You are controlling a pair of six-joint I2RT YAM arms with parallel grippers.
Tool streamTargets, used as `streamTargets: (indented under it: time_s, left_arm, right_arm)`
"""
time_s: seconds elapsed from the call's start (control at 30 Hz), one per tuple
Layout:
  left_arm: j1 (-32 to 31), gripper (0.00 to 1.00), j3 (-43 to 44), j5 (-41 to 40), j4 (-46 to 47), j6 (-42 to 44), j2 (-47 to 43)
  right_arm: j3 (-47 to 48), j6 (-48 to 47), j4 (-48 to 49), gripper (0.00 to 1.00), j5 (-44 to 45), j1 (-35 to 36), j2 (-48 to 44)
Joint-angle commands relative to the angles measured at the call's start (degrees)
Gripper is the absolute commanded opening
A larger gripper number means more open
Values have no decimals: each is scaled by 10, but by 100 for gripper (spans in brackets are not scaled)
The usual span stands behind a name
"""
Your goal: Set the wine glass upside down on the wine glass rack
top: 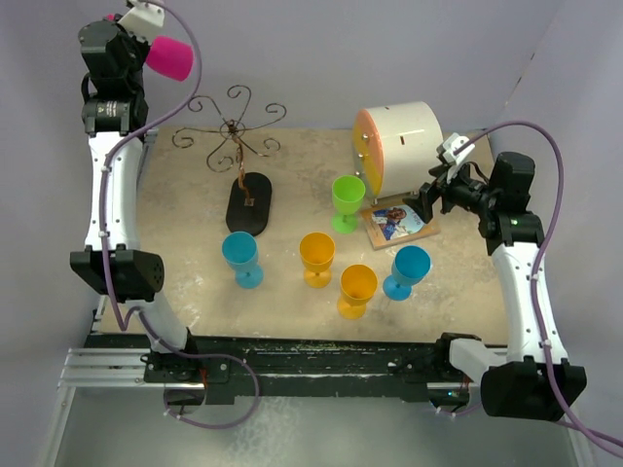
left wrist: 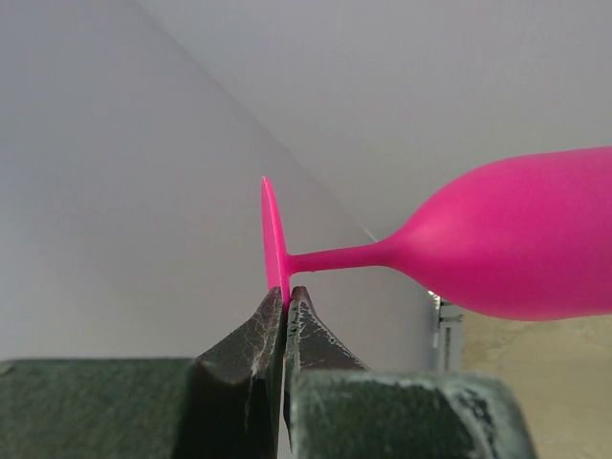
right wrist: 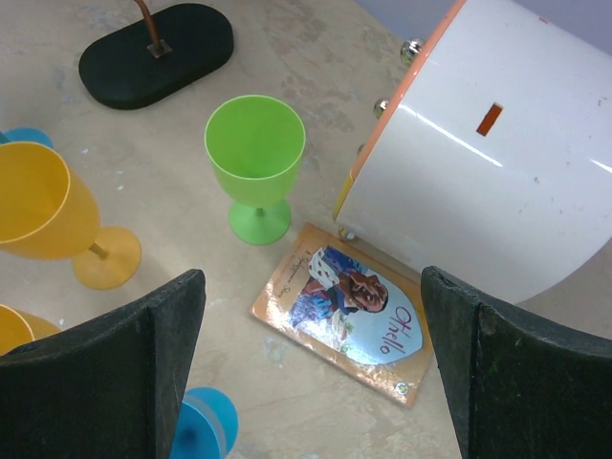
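Lettering on picture card [right wrist: 349, 316] — below right tool [right wrist: 311, 282] — reads "Othello".

wine glass rack [top: 248, 202] left of cylinder [top: 404, 146], book [top: 399, 222] before cylinder

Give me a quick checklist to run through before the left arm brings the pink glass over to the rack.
1. Left fingers shut on the pink glass, pinching the edge of its foot: ok.
2. Glass turned rim down: not yet; in the wrist view the stem runs sideways from the fingers.
3. Rack upright on its base, no glass on its arms: ok.
4. Right fingers open, holding nothing, over the book, away from the rack: ok.
5. Nearest blue glass apart from the rack's base: ok.
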Motion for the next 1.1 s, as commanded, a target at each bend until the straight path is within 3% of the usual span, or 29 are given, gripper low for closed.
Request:
streamTargets:
  time_s: [0.0,0.2,0.67,1.07]
  left_arm:
    - [-21,0,20,-14,81,120,14]
    - [-58,0,-13,-4,116,232,36]
    - [-107,0,-102,142,116,395,25]
    - [-129,0,-189,185,106,408,-42]
  right_arm:
    - [-6,-4,16,96,-18,-9,2]
    - [-14,-4,22,96,-28,-17,0]
    - [-28,-3,36,97,-32,-22,-2]
    - [-34,0,45,97,-35,-25,-6]
